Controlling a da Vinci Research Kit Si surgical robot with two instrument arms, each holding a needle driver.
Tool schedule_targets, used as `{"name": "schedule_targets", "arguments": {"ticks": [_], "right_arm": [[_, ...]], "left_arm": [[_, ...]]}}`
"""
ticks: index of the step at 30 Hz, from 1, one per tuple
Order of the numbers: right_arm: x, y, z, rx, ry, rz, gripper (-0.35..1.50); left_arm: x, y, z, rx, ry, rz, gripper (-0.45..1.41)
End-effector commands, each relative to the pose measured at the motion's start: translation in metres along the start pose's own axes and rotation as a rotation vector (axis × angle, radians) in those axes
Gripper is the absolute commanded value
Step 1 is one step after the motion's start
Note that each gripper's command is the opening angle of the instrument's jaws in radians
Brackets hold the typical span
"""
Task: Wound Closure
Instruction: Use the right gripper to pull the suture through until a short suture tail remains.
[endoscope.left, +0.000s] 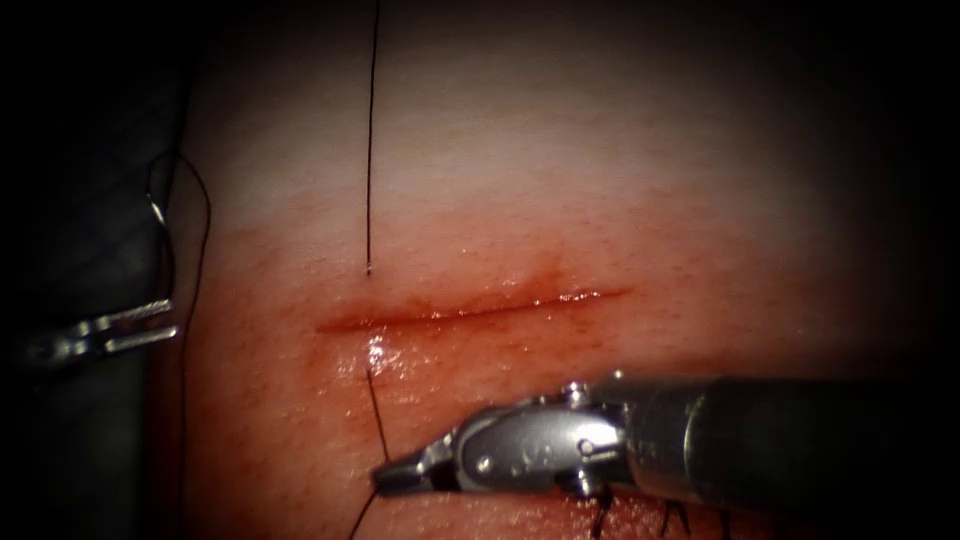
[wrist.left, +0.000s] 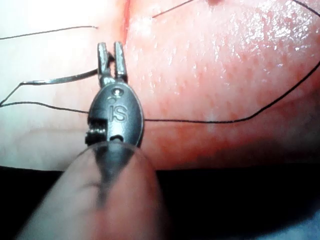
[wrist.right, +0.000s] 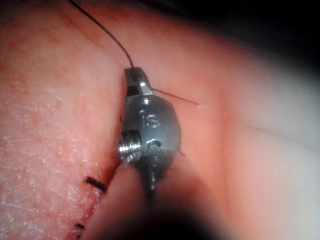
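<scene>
The tissue has a horizontal cut with red fluid along it. A dark thread drops from above into the tissue just above the cut's left end. It comes out below the cut and runs to my right tool, whose jaws are shut on the thread. My left tool is off the tissue's left edge, away from the cut. It holds the curved needle deep in its jaws, with the thread end sticking out sideways. The needle is outside the tissue.
Slack thread loops beside the tissue's left edge. More of it lies across the tissue. Short black marks sit on the tissue under the right tool's shaft. They also appear in the right wrist view.
</scene>
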Motion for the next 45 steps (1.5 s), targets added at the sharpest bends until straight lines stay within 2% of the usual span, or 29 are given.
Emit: {"name": "schedule_targets", "arguments": {"ticks": [1,5,7,9,10,12,13,14,16,17,21,26,27,30,34,36,37,38,39,45], "right_arm": [[0.0007,-0.0022,0.0016,0.024,-0.001,0.001,-0.35],[0.002,-0.0063,0.0036,0.085,0.009,0.004,-0.35],[0.0024,-0.0076,0.0043,0.1,0.01,-0.004,-0.35],[0.0028,-0.0077,0.0046,0.099,0.017,0.006,-0.35],[0.0028,-0.0074,0.0045,0.078,0.021,0.01,-0.2],[0.0027,-0.006,0.0039,0.016,0.041,0.027,0.27],[0.0025,-0.0046,0.0031,-0.032,0.055,0.048,0.67],[0.0024,-0.0035,0.0026,-0.054,0.061,0.057,0.93],[0.0021,-0.0019,0.0017,-0.087,0.05,0.058,1.11],[0.0017,-0.0001,0.0007,-0.11,0.037,0.049,1.18],[-0.0001,0.004,-0.0009,-0.17,0.036,0.005,1.28],[-0.0036,0.0069,-0.0002,-0.181,0.019,-0.008,1.26],[-0.0049,0.0077,0.0005,-0.175,0.005,-0.022,1.25],[-0.0068,0.0088,0.002,-0.176,-0.019,-0.034,1.23],[-0.0078,0.0092,0.0032,-0.176,-0.029,-0.039,1.18],[-0.0076,0.0092,0.0035,-0.168,-0.022,-0.04,1.06],[-0.0075,0.0092,0.0035,-0.154,-0.019,-0.04,0.87],[-0.0072,0.009,0.0034,-0.122,-0.018,-0.04,0.03],[-0.0071,0.0089,0.0031,-0.09,-0.012,-0.041,-0.35],[-0.0063,0.0077,0.0013,-0.066,-0.017,-0.048,-0.35]], "left_arm": [[-0.0005,0.0001,0.0007,-0.001,0.001,0.0,-0.45],[-0.0005,0.0001,0.0006,-0.001,0.001,0.0,-0.45],[-0.0005,0.0001,0.0006,-0.001,0.001,0.0,-0.45],[-0.0005,0.0001,0.0006,-0.001,0.001,0.0,-0.45],[-0.0005,0.0001,0.0006,-0.001,0.001,0.0,-0.45],[-0.0005,0.0001,0.0006,-0.001,0.001,0.0,-0.45],[-0.0005,0.0001,0.0006,0.0,0.001,0.0,-0.45],[-0.0005,0.0001,0.0006,-0.001,0.001,0.0,-0.45],[-0.0005,0.0001,0.0006,-0.001,0.001,0.0,-0.45],[-0.0005,0.0001,0.0006,-0.001,0.001,0.001,-0.45],[-0.0005,0.0001,0.0006,-0.001,0.002,-0.005,-0.45],[-0.0005,0.0002,0.0006,0.0,0.001,-0.005,-0.45],[-0.0005,0.0002,0.0006,0.0,0.001,-0.004,-0.45],[-0.0005,0.0002,0.0006,0.0,0.001,-0.004,-0.45],[-0.0005,0.0002,0.0005,-0.001,0.002,-0.01,-0.45],[-0.0005,0.0002,0.0004,-0.001,0.002,-0.01,-0.45],[-0.0005,0.0002,0.0004,-0.001,0.002,-0.01,-0.45],[-0.0005,0.0002,0.0004,-0.001,0.002,-0.01,-0.45],[-0.0005,0.0002,0.0004,-0.001,0.001,-0.01,-0.45],[-0.0006,0.0,0.0005,-0.002,0.001,-0.012,-0.45]]}}
